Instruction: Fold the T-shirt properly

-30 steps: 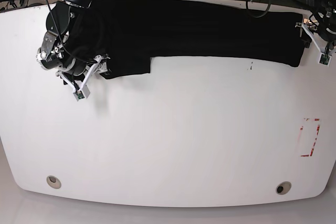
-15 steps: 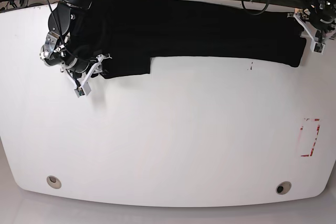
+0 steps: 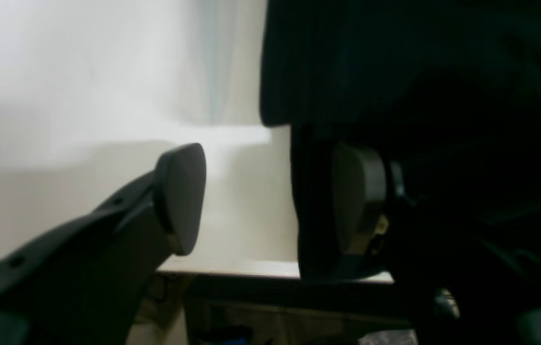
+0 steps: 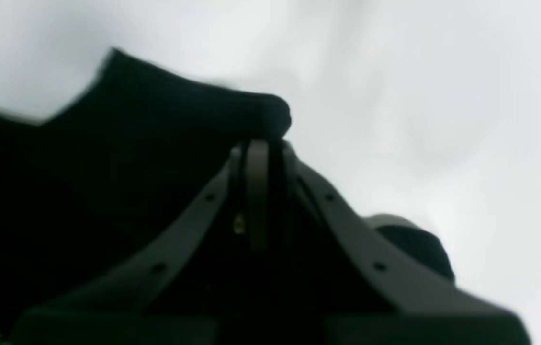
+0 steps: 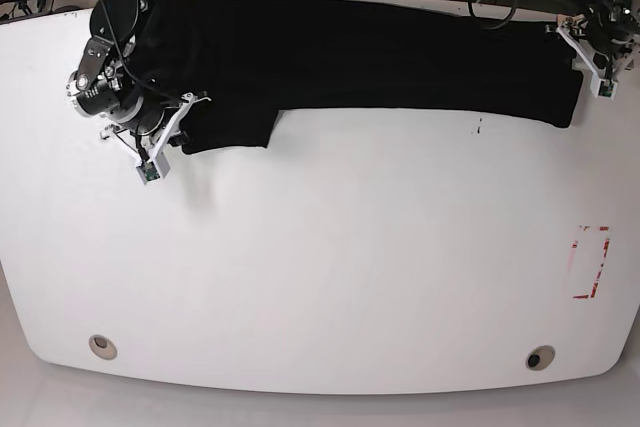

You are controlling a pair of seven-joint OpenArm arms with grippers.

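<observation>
The right end effector (image 4: 258, 143) is seen clamped narrow on a corner of the T-shirt (image 5: 380, 57), and over the last second it has been drawn slightly up and to the left in the base view, the sleeve flap's edge being tugged with it. The left end effector (image 3: 270, 201) is held wide apart at the cloth's other end, one pad against the fabric, nothing gripped, having been lowered toward the counter's (image 5: 330, 277) far edge. The T-shirt lies as a long band along that edge; stretching before a fold is judged underway.
</observation>
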